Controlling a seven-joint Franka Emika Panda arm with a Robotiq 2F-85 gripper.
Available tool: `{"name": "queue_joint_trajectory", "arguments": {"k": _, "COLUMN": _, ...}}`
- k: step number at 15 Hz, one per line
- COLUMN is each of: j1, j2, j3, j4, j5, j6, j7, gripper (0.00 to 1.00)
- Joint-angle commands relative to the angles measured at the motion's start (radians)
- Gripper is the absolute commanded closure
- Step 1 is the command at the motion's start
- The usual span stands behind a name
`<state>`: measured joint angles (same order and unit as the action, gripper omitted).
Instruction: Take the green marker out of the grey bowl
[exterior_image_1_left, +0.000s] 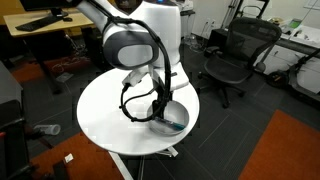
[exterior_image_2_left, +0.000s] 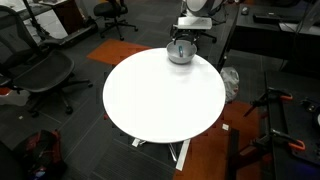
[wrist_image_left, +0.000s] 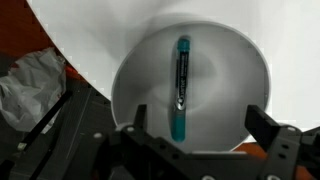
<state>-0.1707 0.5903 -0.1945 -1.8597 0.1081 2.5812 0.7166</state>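
**Black metal gripper poised, nothing lifted yet**

Jaws stand wide over the round silvery-grey bowl on the white table; the thin teal-green marker lies flat inside. Descent, grasp and lift-out remain.

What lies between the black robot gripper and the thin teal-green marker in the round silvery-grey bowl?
Nothing else: in the wrist view, only the bare inside of the grey bowl shows between the open gripper and the green marker.

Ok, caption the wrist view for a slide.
Open gripper poised above the green marker lying inside the grey bowl.
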Motion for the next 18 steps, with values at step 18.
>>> {"name": "queue_joint_trajectory", "arguments": {"k": 18, "j1": -0.006, "j2": 0.243, "j3": -0.034, "j4": 0.251, "j5": 0.028, "j6": -0.096, "j7": -0.023, "gripper": 0.12}}
